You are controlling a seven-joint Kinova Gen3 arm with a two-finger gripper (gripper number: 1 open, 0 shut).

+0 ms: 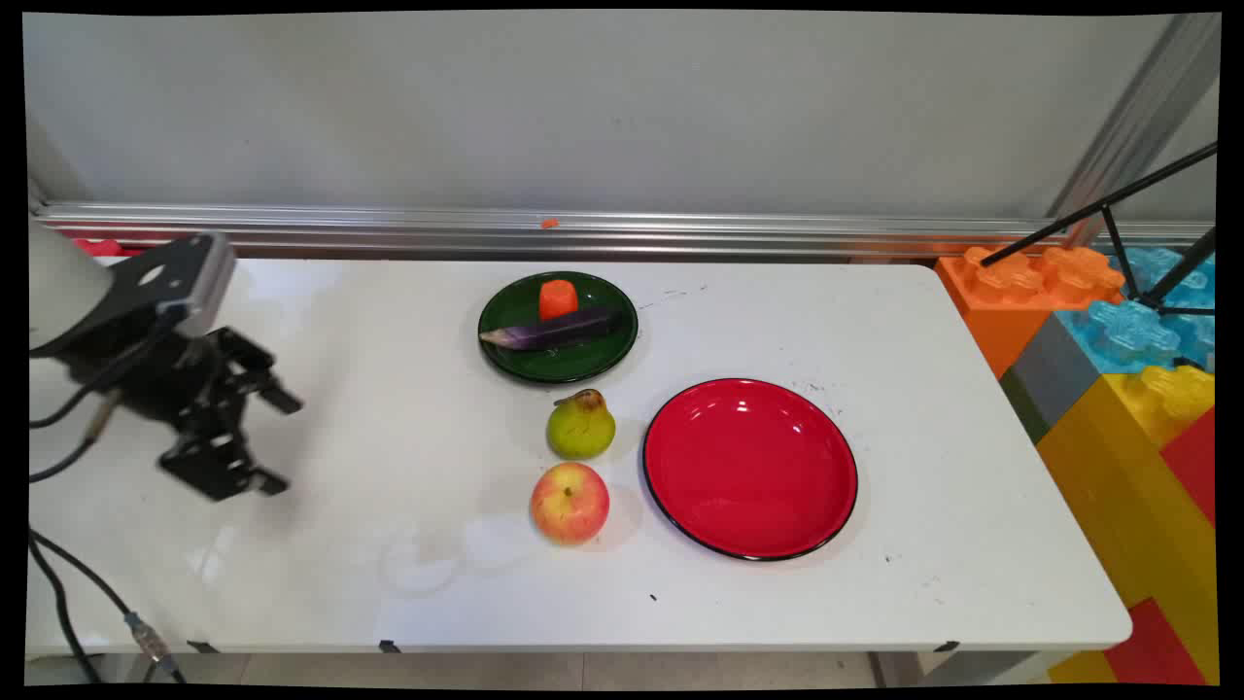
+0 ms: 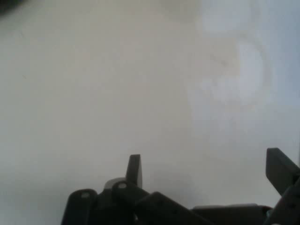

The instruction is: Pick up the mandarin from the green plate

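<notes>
Black pincer [image 1: 277, 442] spread, empty | plates: 2 | apple [image 1: 570, 502]: 1 | pear [image 1: 581, 426]: 1

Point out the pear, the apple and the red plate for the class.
pear [image 1: 581, 429]: main view, middle of its green body.
apple [image 1: 570, 503]: main view, centre of its skin.
red plate [image 1: 749, 468]: main view, bare centre of the dish.

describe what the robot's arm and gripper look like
The arm is smooth, rounded and white, ending in a black wrist plate with a silvery edge. The gripper is black, built of angular hinged links with two flat-tipped fingers. Thin black cables hang from the arm.
</notes>
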